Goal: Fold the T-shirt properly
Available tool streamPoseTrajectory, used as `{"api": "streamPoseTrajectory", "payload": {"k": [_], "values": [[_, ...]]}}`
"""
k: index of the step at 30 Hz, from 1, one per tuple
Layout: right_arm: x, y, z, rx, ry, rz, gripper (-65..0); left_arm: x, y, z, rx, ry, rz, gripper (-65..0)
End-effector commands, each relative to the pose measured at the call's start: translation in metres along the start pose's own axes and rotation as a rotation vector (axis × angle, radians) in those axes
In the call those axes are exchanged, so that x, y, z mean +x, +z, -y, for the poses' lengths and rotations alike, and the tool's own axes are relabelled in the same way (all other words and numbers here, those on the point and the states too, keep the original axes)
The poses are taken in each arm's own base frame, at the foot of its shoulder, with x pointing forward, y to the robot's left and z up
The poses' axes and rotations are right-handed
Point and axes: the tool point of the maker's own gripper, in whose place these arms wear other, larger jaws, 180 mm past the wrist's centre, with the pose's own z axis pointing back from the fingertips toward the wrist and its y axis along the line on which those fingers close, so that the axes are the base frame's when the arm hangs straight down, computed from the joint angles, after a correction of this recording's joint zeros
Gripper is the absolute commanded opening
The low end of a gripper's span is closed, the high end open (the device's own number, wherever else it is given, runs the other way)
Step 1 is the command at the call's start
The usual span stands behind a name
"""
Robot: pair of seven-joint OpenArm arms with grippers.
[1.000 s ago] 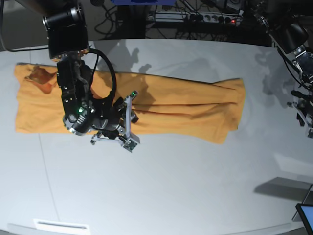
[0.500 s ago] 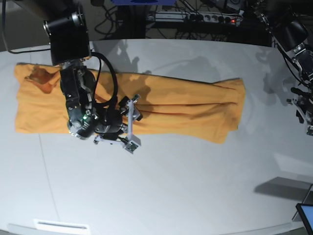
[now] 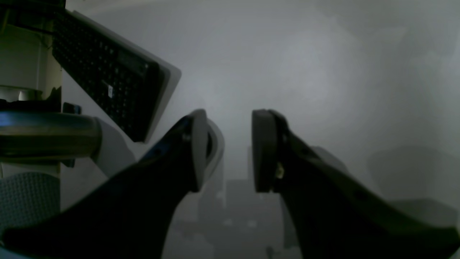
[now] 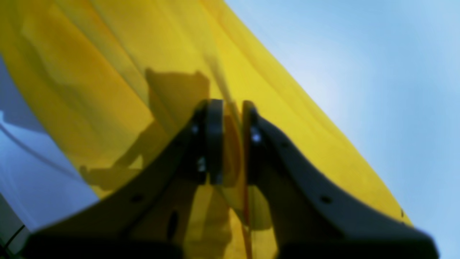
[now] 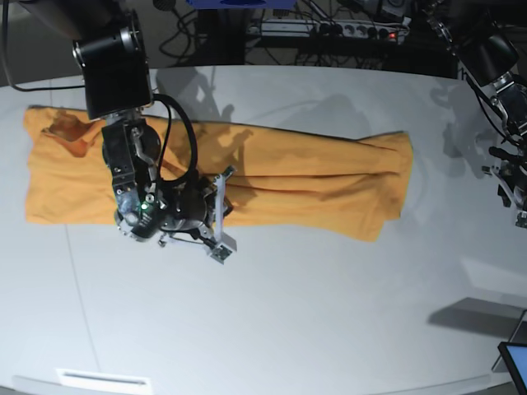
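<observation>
Base view, grey table [image 5: 329, 313], cables behind, right pincer [image 4: 231, 142] pinching T-shirt [image 5: 313, 185], left pincer [image 3: 229, 151] spread.

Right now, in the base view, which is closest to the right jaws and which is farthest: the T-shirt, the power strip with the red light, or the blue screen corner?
1. T-shirt: right at the right gripper, on its near edge.
2. Power strip: behind the table, at the top.
3. Blue screen corner: bottom right corner, farthest.
</observation>
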Motion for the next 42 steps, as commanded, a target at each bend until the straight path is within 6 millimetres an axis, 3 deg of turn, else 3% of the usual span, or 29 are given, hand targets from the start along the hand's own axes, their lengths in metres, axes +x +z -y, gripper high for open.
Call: {"api": "streamPoseTrajectory", "payload": {"k": [1,6,10,14,17,22,26,30,42], "values": [[0.016,0.005,0.004,-0.006,0.01,0.044,-55.9,0.016,0.006,-0.021,0.048,-0.008,0.046,-43.3],[0.014,0.004,0.004,-0.005,0.007,0.038,-56.4,0.016,0.006,-0.021,0.048,-0.008,0.046,-43.3],[0.013,0.005,0.004,-0.005,0.008,0.036,-61.8,0.016,0.006,-0.021,0.048,-0.008,0.046,-43.3],[0.013,0.005,0.005,-0.007,0.009,0.035,-58.8,0.016,0.006,-0.021,0.048,-0.008,0.046,-43.3],[0.013,0.005,0.005,-0.006,0.01,0.034,-64.9,0.016,0.006,-0.021,0.048,-0.008,0.046,-43.3],[0.012,0.005,0.004,-0.005,0.009,0.034,-64.0,0.018,0.006,-0.021,0.049,-0.007,0.05,-43.3],[0.017,0.015,0.003,-0.025,0.033,0.045,-64.0,0.019,0.005,-0.021,0.048,-0.007,0.051,-43.3],[0.028,0.037,0.001,-0.072,0.078,0.07,-64.0,0.02,0.005,-0.021,0.048,-0.007,0.053,-43.3],[-0.003,0.045,-0.029,-0.058,0.072,0.057,-64.1,0.02,0.005,-0.021,0.049,-0.007,0.054,-43.3]]}}
